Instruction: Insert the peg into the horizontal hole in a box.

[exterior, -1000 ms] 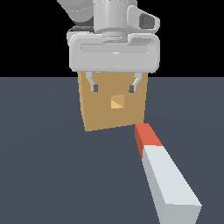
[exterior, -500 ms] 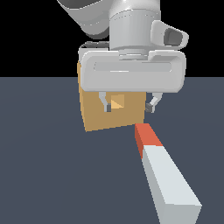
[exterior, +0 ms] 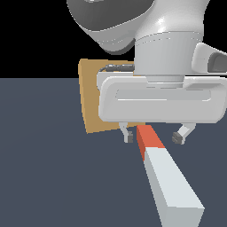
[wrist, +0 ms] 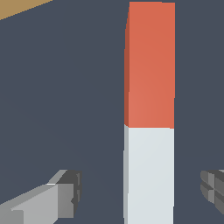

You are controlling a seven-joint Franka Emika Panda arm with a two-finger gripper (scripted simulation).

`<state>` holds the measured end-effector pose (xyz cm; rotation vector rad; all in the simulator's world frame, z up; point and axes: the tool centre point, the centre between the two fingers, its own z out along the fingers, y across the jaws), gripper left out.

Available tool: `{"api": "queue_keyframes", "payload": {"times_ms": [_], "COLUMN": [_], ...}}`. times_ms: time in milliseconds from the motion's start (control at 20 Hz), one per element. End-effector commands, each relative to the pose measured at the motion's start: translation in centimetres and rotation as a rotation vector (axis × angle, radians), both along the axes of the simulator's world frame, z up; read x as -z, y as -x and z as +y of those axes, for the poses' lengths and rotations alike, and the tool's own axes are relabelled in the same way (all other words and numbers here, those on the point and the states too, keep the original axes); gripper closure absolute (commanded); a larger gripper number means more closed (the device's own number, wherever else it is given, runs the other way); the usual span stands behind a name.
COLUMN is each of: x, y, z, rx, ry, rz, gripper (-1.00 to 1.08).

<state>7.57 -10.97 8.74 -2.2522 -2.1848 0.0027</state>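
Tan box behind at the exterior view's left, hole hidden by the arm; wide-open gripper above the peg lying on the counter: lower squarely, centre both fingers astride, close on the pale part near the red end.

Single white-and-grey Panda arm fills upper part of exterior view, wrist pointing straight down. Wide pale-grey two-finger gripper hangs below wrist flange, body level, jaws spread wide apart. Both short fingers vertical, dark grey pads facing inward, nothing clamped between them. Wrist view: one light-grey finger with dark pad at one side, other pad at opposite frame edge.
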Motion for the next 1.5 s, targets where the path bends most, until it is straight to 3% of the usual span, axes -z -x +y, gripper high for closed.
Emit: {"api": "queue_keyframes", "payload": {"times_ms": [0, 900, 1450], "x": [0.6, 1.9, 6.6], "y": [-0.7, -1.7, -1.6], "z": [-0.8, -2.0, -2.0], "rx": [0.003, 0.009, 0.009], "ry": [0.001, 0.002, 0.002], "rz": [-0.002, -0.004, -0.004], "gripper": [-0.92, -0.92, -0.92]}}
